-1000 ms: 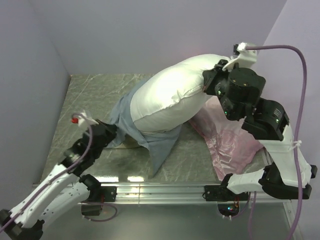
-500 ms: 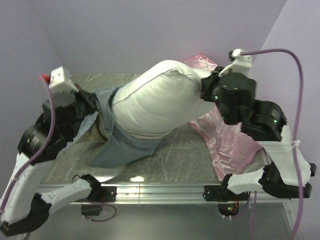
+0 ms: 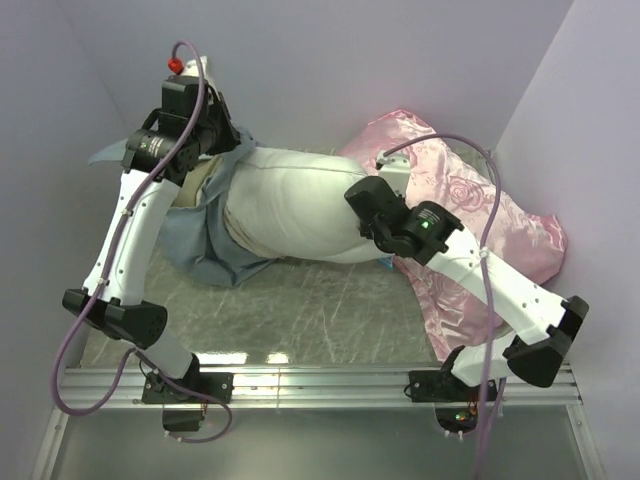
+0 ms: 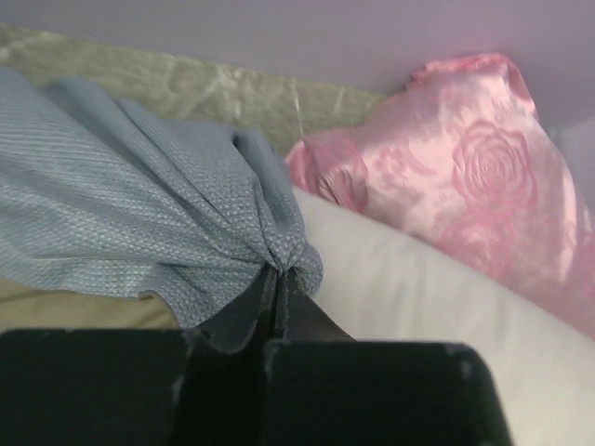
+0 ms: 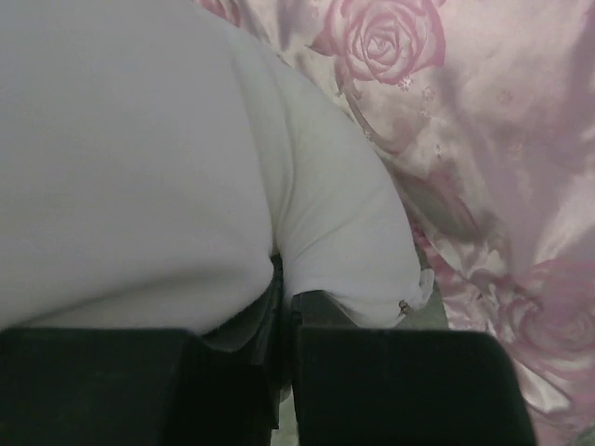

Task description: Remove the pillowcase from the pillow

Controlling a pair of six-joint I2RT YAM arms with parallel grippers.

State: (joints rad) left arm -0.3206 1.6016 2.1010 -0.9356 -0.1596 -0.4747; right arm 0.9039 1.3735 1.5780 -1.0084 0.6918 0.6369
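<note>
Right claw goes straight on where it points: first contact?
The pillow: the right claw is shut on it, its white bulk filling the line ahead. Pink rose cover lies aside, probably missed.

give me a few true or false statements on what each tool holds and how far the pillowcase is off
1. The left tool is shut on the pillowcase. True.
2. The right tool hangs open. False: it is shut on a fold of the pillow.
3. The pillow is wholly inside the pillowcase. False: most of its white body shows bare.
4. A pink rose-patterned cover lies beside the pillow on the right arm's side. True.
</note>
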